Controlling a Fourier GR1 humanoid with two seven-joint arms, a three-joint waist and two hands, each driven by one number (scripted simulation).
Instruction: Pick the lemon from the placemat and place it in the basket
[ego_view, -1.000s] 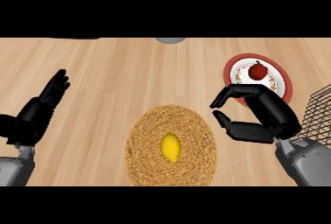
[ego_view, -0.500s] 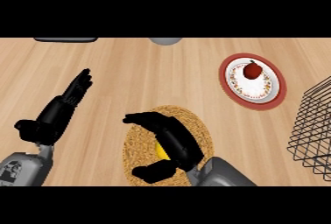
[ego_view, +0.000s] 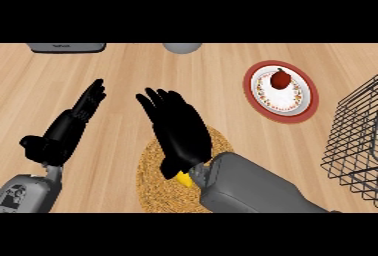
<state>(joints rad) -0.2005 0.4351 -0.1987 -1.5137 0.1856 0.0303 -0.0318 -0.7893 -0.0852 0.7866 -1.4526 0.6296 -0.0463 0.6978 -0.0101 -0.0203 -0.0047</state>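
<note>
Only a yellow sliver of the lemon (ego_view: 182, 177) is showing on the placemat (ego_view: 159, 175), low in the frame's centre, the right hand (ego_view: 181, 132) covering it with fingers spread straight, gripping nothing. The basket (ego_view: 356, 137) is being cut off at the right edge, while the left hand (ego_view: 68, 131) is resting open at left above the table (ego_view: 221, 65).

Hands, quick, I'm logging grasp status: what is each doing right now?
Left hand: open, holding nothing.
Right hand: open, fingers straight, over the lemon on the placemat, not holding it.

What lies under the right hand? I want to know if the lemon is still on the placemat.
A sliver of the yellow lemon shows below the right hand, on the woven placemat. The rest of it is covered, as is any grip.
</note>
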